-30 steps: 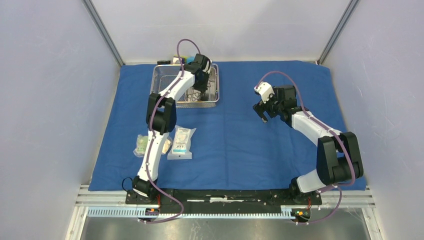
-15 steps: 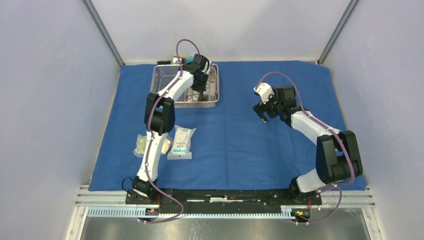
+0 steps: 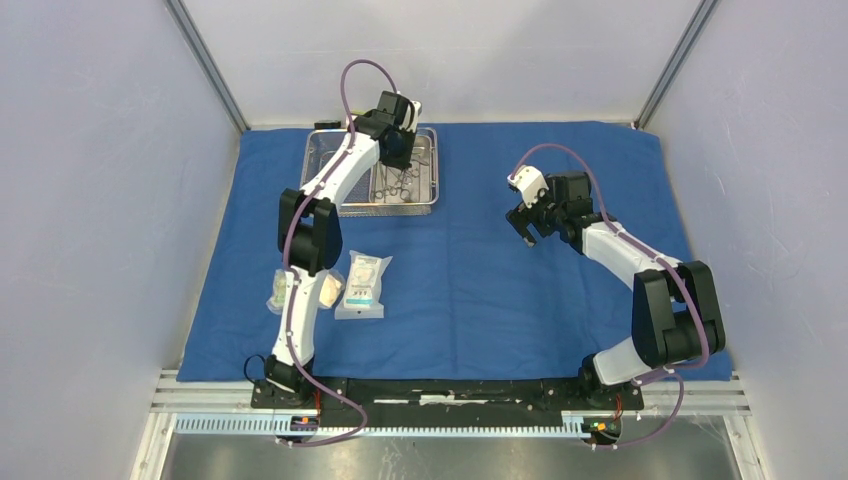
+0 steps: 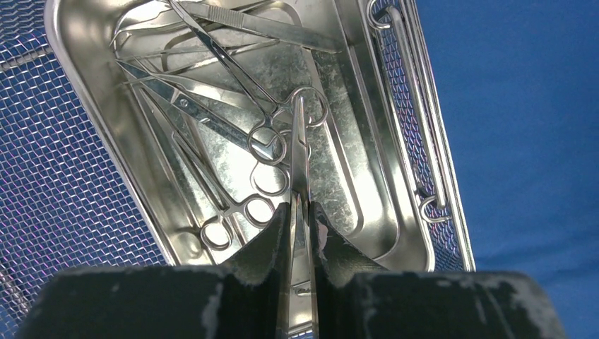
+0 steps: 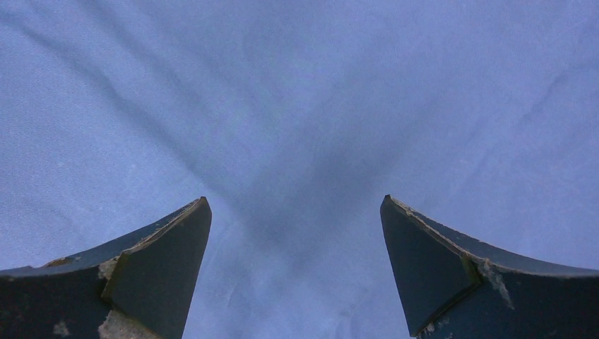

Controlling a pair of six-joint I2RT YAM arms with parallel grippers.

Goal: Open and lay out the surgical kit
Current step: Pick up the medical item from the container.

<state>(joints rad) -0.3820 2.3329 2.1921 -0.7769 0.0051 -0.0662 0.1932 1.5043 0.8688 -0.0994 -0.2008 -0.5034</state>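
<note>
The blue cloth wrap (image 3: 480,290) lies spread over the table. The wire-mesh basket (image 3: 322,172) stands at the back left with the steel pan (image 4: 85,78) inside it. Several scissor-like instruments (image 4: 212,120) lie in the pan. My left gripper (image 3: 397,150) hangs over the pan, shut on one steel instrument (image 4: 300,152) that sticks out between the fingers (image 4: 272,236), lifted above the others. White and green packets (image 3: 363,286) lie on the cloth at the front left. My right gripper (image 3: 532,228) is open and empty above bare cloth (image 5: 297,120).
Small black, white and blue blocks (image 3: 350,122) sit behind the basket at the cloth's back edge. A basket handle (image 4: 417,134) runs along the pan's right side. Grey walls close in left, right and back.
My left gripper has risen almost straight up, lifting the instrument above the others in the pan. The right arm has barely moved.
</note>
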